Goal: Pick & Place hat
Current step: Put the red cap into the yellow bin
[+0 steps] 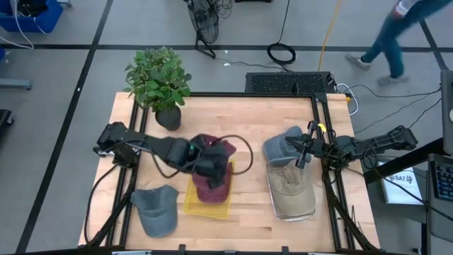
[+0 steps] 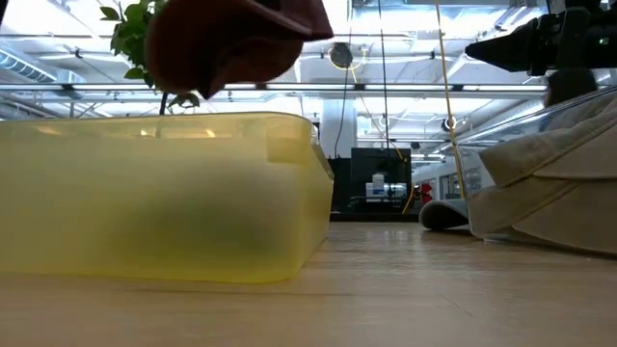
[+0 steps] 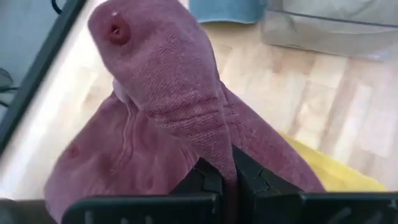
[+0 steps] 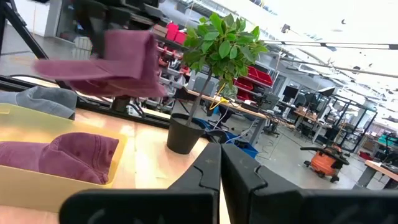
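While the left arm reaches in from the left side of the wooden tabletop [image 1: 241, 120], its left end effector [image 3: 229, 180] is pinching a maroon hat [image 1: 212, 150], holding it in the air above the yellow bin [image 1: 195, 202]. In the left wrist view the dark fingers [image 3: 202, 177] press together on a fold of the maroon fabric, and the hat hangs out in front of them. A second maroon hat [image 1: 211, 185] lies inside the yellow bin, beneath the lifted one. A grey hat [image 1: 156, 209] rests on the tabletop just left of the bin, near the front edge. On the right side a clear bin [image 1: 301, 209] holds a tan hat [image 1: 290, 185], with a blue-grey hat [image 1: 279, 147] lying at its far end. The right end effector [image 4: 221, 165] hovers over that blue-grey hat, its fingers pressed together and holding nothing. A potted plant [image 1: 159, 81] stands at the far left corner of the tabletop. Beyond the tabletop, a person's legs [image 1: 393, 35] show on the floor.
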You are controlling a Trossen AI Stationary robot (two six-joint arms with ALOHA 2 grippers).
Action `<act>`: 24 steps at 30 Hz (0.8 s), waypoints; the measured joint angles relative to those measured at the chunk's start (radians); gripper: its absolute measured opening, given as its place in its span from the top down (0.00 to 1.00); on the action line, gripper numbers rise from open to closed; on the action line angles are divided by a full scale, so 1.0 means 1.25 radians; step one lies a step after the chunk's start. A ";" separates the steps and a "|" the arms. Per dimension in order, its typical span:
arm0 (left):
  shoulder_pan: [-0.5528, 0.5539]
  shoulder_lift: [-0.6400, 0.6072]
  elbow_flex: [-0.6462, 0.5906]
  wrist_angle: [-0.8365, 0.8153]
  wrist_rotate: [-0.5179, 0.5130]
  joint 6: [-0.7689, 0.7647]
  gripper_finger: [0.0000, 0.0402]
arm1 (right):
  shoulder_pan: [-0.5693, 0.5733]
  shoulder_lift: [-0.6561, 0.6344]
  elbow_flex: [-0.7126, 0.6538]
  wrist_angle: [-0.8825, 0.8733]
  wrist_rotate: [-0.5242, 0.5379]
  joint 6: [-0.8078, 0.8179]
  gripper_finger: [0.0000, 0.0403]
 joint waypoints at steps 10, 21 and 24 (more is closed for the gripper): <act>-0.094 0.001 -0.009 -0.016 -0.037 -0.131 0.97 | 0.000 0.000 0.000 0.000 0.000 -0.002 1.00; -0.077 0.001 -0.104 -0.010 -0.028 -0.173 0.99 | 0.000 0.000 0.000 0.016 0.000 -0.019 1.00; -0.066 0.001 -0.142 0.016 -0.003 -0.176 0.98 | 0.000 0.000 0.000 0.024 0.000 -0.019 1.00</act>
